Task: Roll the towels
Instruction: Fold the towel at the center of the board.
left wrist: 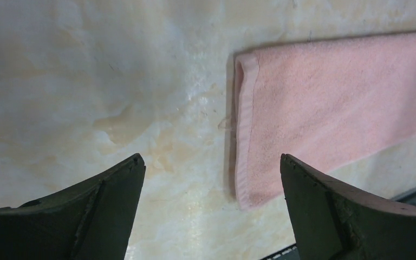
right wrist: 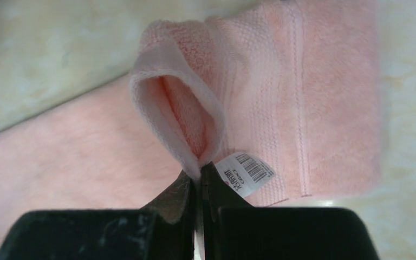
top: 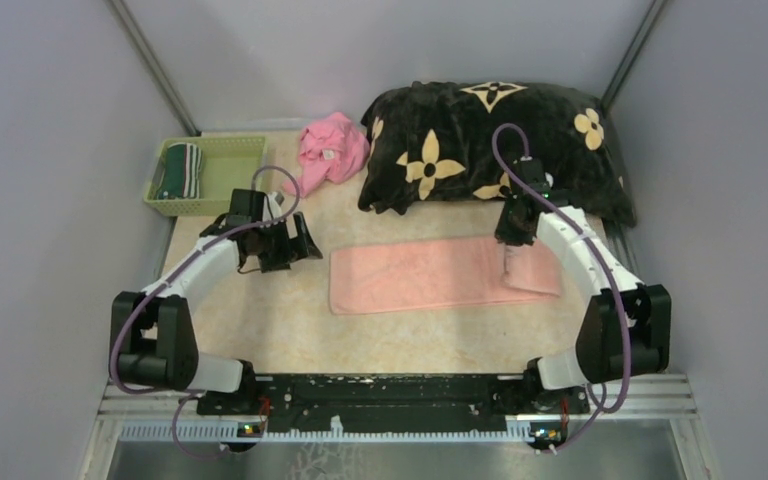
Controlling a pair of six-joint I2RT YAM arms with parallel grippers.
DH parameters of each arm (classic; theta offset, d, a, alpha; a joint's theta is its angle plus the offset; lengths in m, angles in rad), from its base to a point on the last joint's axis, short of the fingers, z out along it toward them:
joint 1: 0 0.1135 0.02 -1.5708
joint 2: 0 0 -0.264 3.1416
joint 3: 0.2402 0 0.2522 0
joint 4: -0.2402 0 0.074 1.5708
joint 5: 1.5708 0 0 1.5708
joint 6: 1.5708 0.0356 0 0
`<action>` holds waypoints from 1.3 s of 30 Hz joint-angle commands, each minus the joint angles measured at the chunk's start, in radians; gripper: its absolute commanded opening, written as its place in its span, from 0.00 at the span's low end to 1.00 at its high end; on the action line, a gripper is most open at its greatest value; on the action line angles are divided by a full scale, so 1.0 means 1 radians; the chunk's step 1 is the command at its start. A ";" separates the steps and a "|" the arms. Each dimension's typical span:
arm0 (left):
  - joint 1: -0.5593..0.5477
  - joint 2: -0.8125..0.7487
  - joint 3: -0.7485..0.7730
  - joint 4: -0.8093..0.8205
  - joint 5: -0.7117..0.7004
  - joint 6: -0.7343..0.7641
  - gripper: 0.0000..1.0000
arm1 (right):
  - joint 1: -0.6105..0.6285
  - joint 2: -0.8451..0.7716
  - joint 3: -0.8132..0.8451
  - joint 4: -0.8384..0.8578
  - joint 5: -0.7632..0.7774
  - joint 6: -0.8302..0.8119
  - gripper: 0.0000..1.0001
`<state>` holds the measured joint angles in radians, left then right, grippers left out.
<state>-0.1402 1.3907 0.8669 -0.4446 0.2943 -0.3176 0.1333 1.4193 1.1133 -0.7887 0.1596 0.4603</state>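
The pale salmon-pink towel (top: 430, 275) lies flat and lengthwise on the beige table. My right gripper (top: 503, 240) is shut on the hem at its right end, which is lifted and curled back over the towel. In the right wrist view the pinched hem forms a loop above the right gripper (right wrist: 199, 173), with a white barcode label (right wrist: 246, 173) beside it. My left gripper (top: 305, 245) hovers open just off the towel's left end; in its wrist view the left gripper (left wrist: 211, 161) holds nothing, and the towel's (left wrist: 330, 103) near left corner shows between the fingers. The green striped towel (top: 182, 170) sits in a basket.
A light green basket (top: 222, 203) stands at the back left. A crumpled bright pink cloth (top: 332, 148) lies beside it. The big black pillow with tan flowers (top: 490, 150) fills the back right, just behind the right arm. Grey walls close in both sides.
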 commanded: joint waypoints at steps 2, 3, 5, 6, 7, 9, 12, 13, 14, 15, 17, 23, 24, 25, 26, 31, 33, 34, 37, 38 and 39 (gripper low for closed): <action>-0.018 0.031 -0.061 0.074 0.145 -0.100 0.98 | 0.167 -0.048 -0.015 0.176 -0.199 0.150 0.00; -0.022 0.038 -0.068 0.082 0.154 -0.113 0.97 | 0.202 -0.040 -0.012 0.196 -0.209 0.165 0.00; -0.035 0.046 -0.084 0.102 0.158 -0.138 0.96 | 0.266 -0.009 0.011 0.217 -0.214 0.189 0.00; -0.039 0.047 -0.094 0.111 0.157 -0.150 0.95 | 0.295 0.009 0.028 0.222 -0.214 0.197 0.00; -0.041 0.046 -0.106 0.121 0.156 -0.161 0.94 | 0.324 0.033 0.051 0.222 -0.214 0.204 0.00; -0.045 0.042 -0.125 0.139 0.151 -0.178 0.91 | 0.388 0.087 0.105 0.200 -0.210 0.212 0.00; -0.056 0.047 -0.145 0.164 0.153 -0.196 0.87 | 0.457 0.183 0.193 0.166 -0.214 0.228 0.00; -0.063 0.055 -0.147 0.168 0.153 -0.198 0.85 | 0.483 0.215 0.223 0.151 -0.214 0.233 0.00; -0.069 0.065 -0.148 0.171 0.154 -0.199 0.82 | 0.507 0.256 0.255 0.130 -0.208 0.240 0.00; -0.075 0.073 -0.149 0.175 0.154 -0.199 0.80 | 0.528 0.293 0.288 0.110 -0.205 0.249 0.00; -0.084 0.091 -0.153 0.182 0.152 -0.202 0.76 | 0.567 0.346 0.346 0.081 -0.190 0.266 0.00; -0.105 0.119 -0.165 0.195 0.138 -0.207 0.59 | 0.643 0.436 0.456 0.012 -0.143 0.330 0.00; -0.108 0.120 -0.168 0.197 0.133 -0.209 0.55 | 0.655 0.441 0.467 0.009 -0.136 0.337 0.00; -0.110 0.122 -0.170 0.200 0.131 -0.210 0.52 | 0.663 0.444 0.475 0.007 -0.128 0.346 0.00; -0.112 0.123 -0.172 0.202 0.130 -0.212 0.49 | 0.669 0.447 0.481 0.006 -0.125 0.354 0.00; -0.124 0.137 -0.174 0.205 0.125 -0.212 0.43 | 0.698 0.467 0.513 0.000 -0.108 0.396 0.00; -0.127 0.137 -0.175 0.207 0.120 -0.213 0.41 | 0.710 0.478 0.528 -0.003 -0.096 0.416 0.00; -0.128 0.137 -0.174 0.207 0.120 -0.211 0.41 | 0.717 0.485 0.534 0.000 -0.095 0.420 0.00; -0.131 0.135 -0.174 0.204 0.112 -0.210 0.40 | 0.734 0.508 0.553 0.005 -0.087 0.440 0.00; -0.132 0.133 -0.174 0.203 0.109 -0.209 0.40 | 0.738 0.515 0.558 0.007 -0.083 0.448 0.00; -0.133 0.133 -0.175 0.202 0.107 -0.209 0.40 | 0.743 0.520 0.559 0.011 -0.080 0.457 0.00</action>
<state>-0.2646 1.5196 0.7025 -0.2607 0.4183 -0.5274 0.8459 1.9163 1.6127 -0.8005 0.0547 0.8639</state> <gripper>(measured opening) 0.404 0.023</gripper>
